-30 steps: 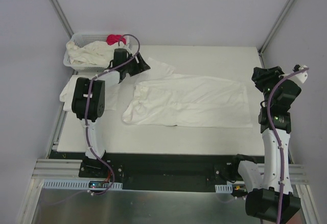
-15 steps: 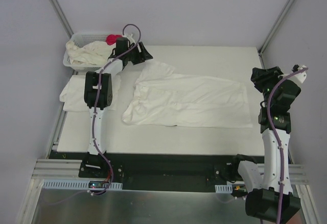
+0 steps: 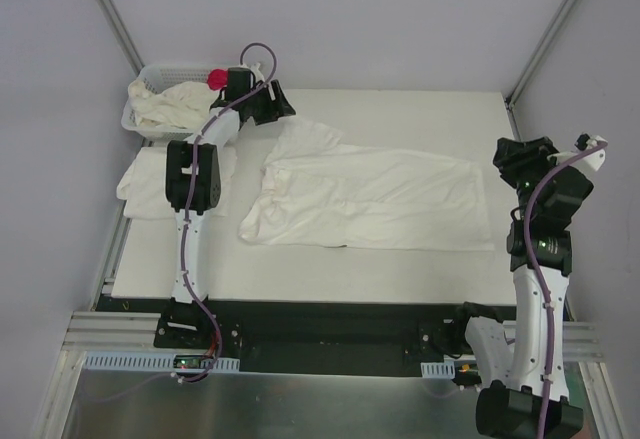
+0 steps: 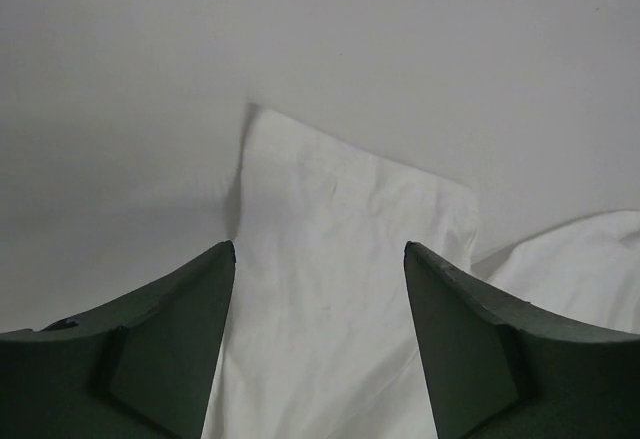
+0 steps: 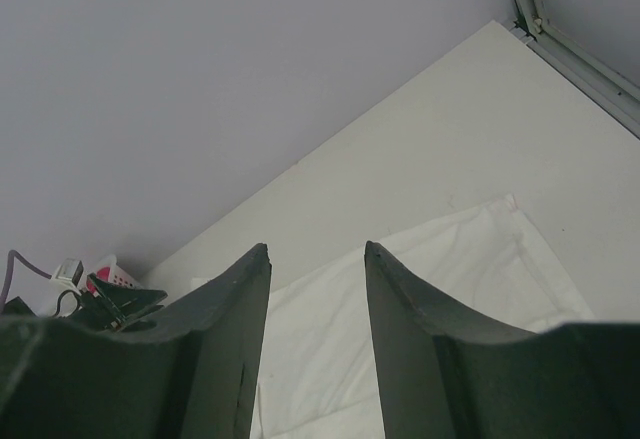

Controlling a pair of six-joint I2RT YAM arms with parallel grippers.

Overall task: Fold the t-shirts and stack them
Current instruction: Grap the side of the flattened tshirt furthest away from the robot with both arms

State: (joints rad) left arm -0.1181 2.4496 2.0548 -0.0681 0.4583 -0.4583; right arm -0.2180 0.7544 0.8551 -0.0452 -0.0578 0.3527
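One white t-shirt (image 3: 370,199) lies spread across the middle of the table, its sleeve (image 3: 305,139) pointing to the back left. My left gripper (image 3: 274,107) hovers open just past that sleeve's end. In the left wrist view the sleeve (image 4: 330,259) shows between the fingers of my left gripper (image 4: 320,249), and nothing is held. My right gripper (image 3: 515,154) hangs open near the shirt's right edge. The right wrist view shows my right gripper (image 5: 317,249) empty, above the shirt (image 5: 450,269). A folded t-shirt (image 3: 140,184) rests at the table's left edge.
A white lattice basket (image 3: 172,67) stands at the back left corner, holding crumpled cream shirts (image 3: 175,104) and a small pink-red cloth (image 3: 218,77). Bare table (image 3: 420,119) shows behind the spread shirt. Grey walls close in on both sides.
My left gripper has drawn back from over the sleeve toward the back of the table. The right arm has shifted slightly down and to the right. The shirt lies as before.
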